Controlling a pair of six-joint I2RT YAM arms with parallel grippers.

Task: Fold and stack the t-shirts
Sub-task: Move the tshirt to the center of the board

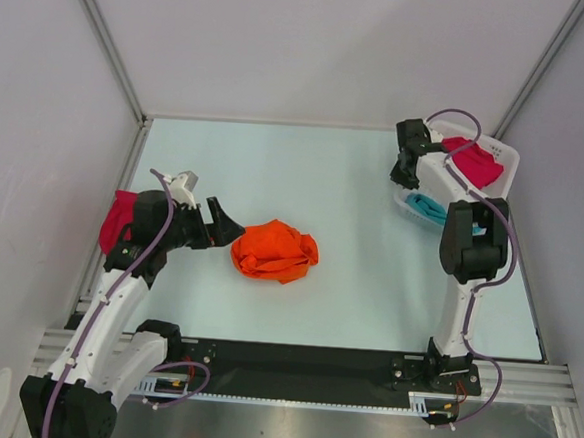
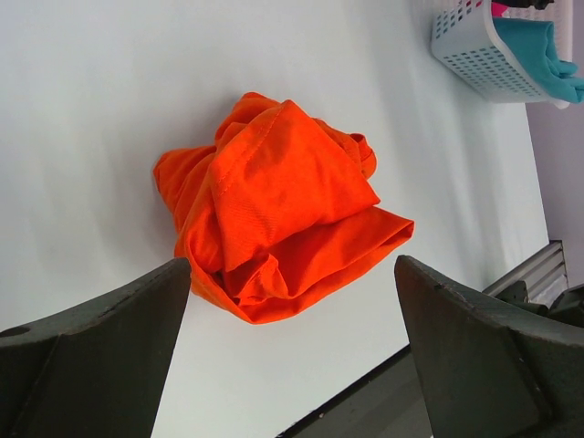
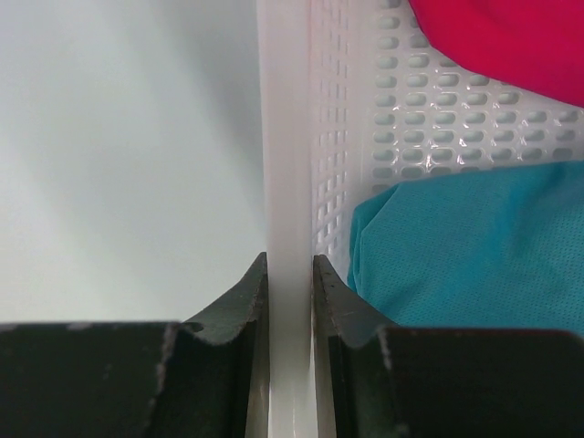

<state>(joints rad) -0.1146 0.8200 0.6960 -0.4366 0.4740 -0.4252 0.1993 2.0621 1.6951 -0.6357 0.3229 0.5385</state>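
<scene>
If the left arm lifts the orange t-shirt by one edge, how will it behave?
The orange t-shirt lies crumpled in soft folds, so it is probably floppy and would hang down when lifted. Its cloth looks thin, so likely light. Pushed on the smooth table, it would probably bunch, not roll.
</scene>
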